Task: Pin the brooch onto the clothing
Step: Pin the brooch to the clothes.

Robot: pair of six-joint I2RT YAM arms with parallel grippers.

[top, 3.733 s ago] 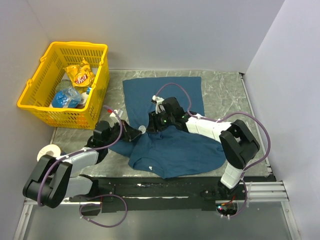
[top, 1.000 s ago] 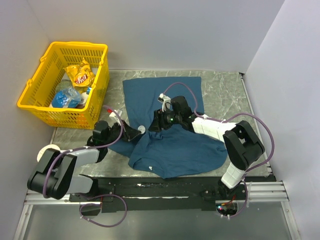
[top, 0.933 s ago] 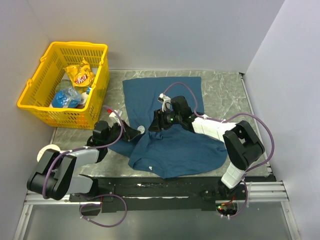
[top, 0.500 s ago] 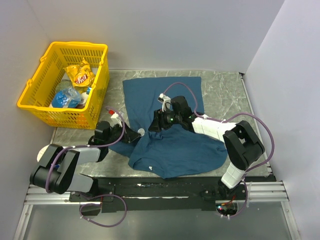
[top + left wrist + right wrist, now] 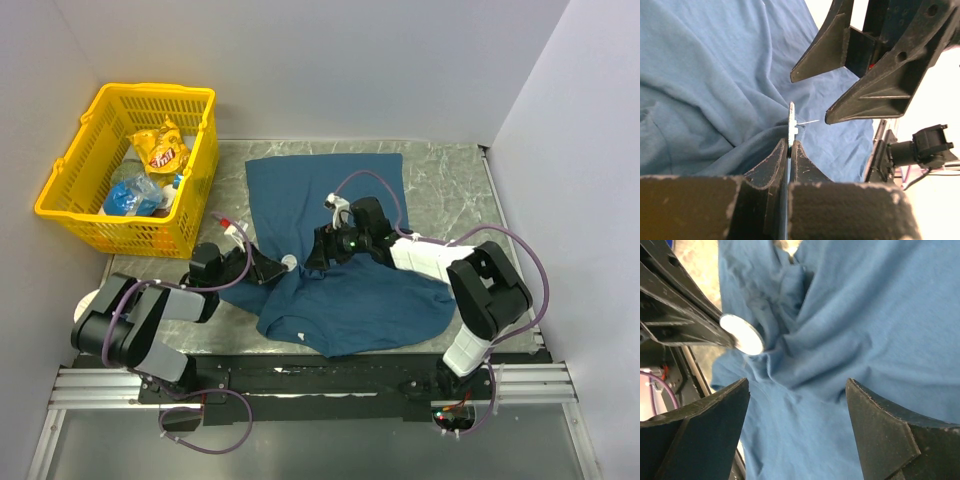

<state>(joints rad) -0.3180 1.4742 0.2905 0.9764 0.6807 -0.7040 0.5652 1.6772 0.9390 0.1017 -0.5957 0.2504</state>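
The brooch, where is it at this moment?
In the top view the brooch is left of centre, pinched in the shut left gripper over the left part of the T-shirt, facing the open right gripper.

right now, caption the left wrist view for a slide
Left gripper pinches the brooch edge-on, its pin aimed at the open right gripper, over the rumpled blue T-shirt.

Upper left of the overhead view: a yellow snack bag in the basket carries a red badge with white lettering, too small to make out. No other writing can be read in any view.
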